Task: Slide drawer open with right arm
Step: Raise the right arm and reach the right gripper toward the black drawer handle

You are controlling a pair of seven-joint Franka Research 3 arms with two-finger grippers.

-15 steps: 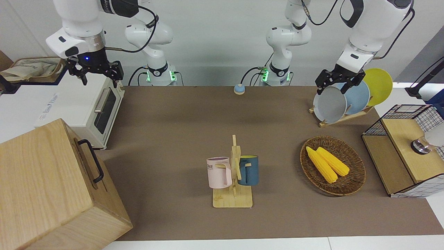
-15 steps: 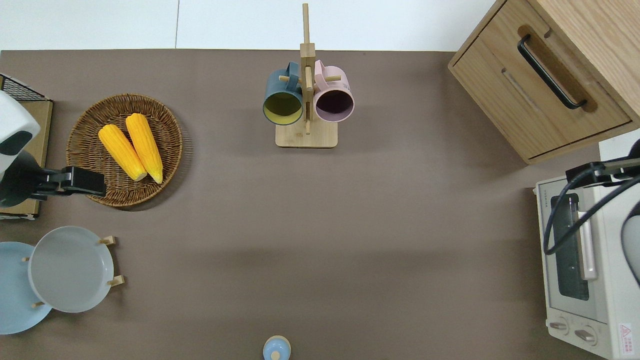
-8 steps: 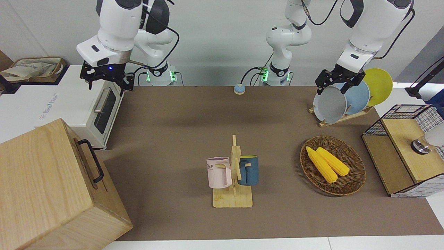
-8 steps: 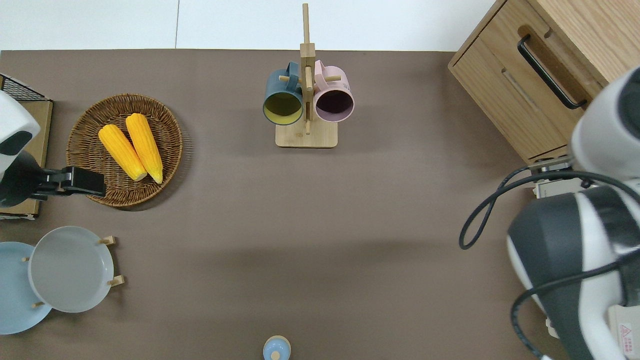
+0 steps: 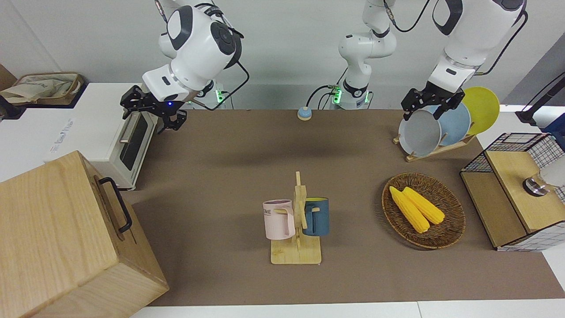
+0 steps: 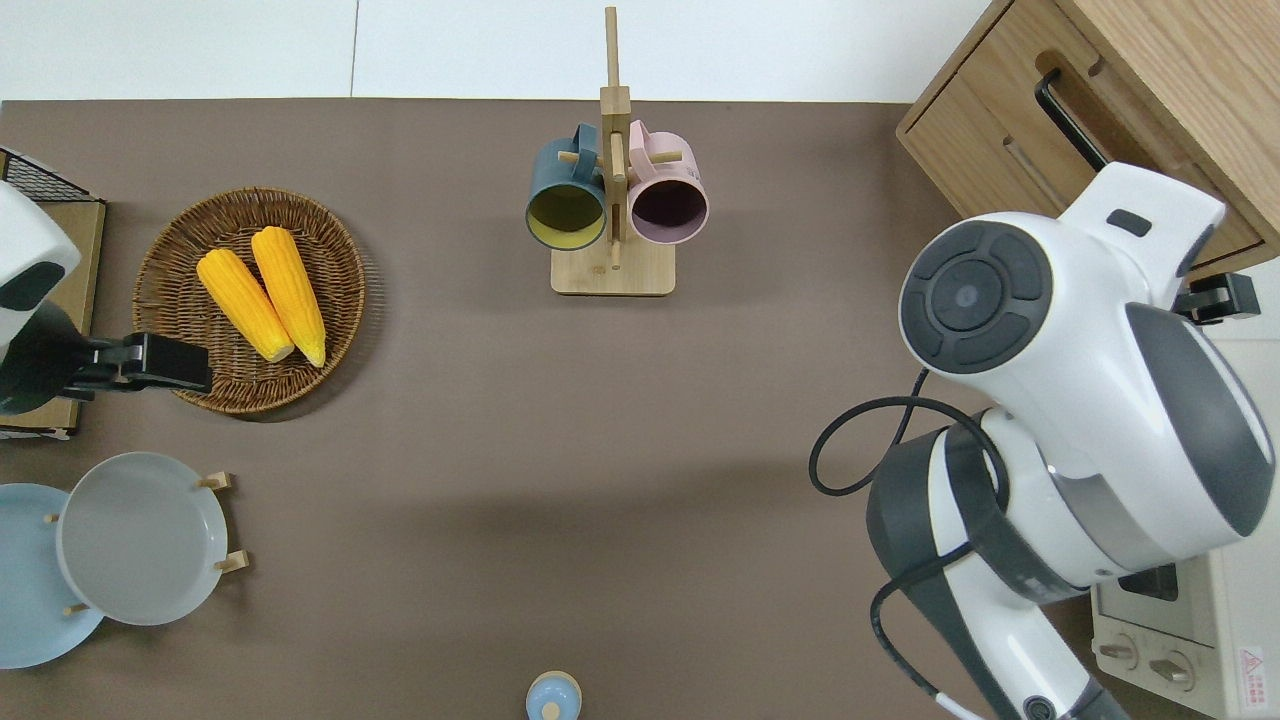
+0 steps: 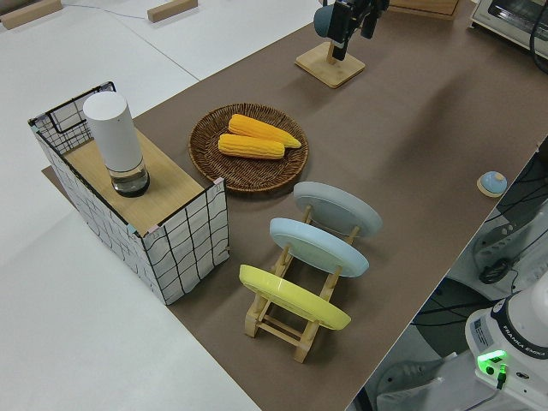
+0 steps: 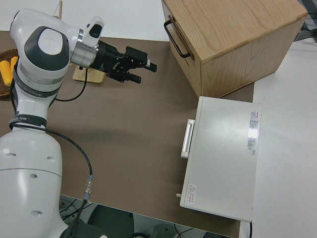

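Note:
The drawer (image 8: 185,59) is in the large pale wooden box at the right arm's end of the table. It is shut, flush with the box front. Its black bar handle (image 5: 117,203) also shows in the overhead view (image 6: 1065,105) and in the right side view (image 8: 176,37). My right gripper (image 8: 147,73) is open and empty, up in the air over the brown mat in front of the box, and its fingers point toward the box. It is well apart from the handle. It shows in the front view (image 5: 148,117) with a blue light at its wrist. In the overhead view the arm hides most of it. My left arm is parked, its gripper (image 5: 426,106) open.
A white toaster oven (image 5: 110,132) stands beside the box, nearer to the robots. A mug rack (image 5: 295,225) with two mugs is mid-table. A basket of corn (image 5: 423,210), a plate rack (image 5: 435,128) and a mesh cabinet (image 5: 516,194) are at the left arm's end.
My right arm has swung from above the toaster oven out over the mat toward the wooden box, and its gripper now points at the box front. The drawer and the left arm have not moved.

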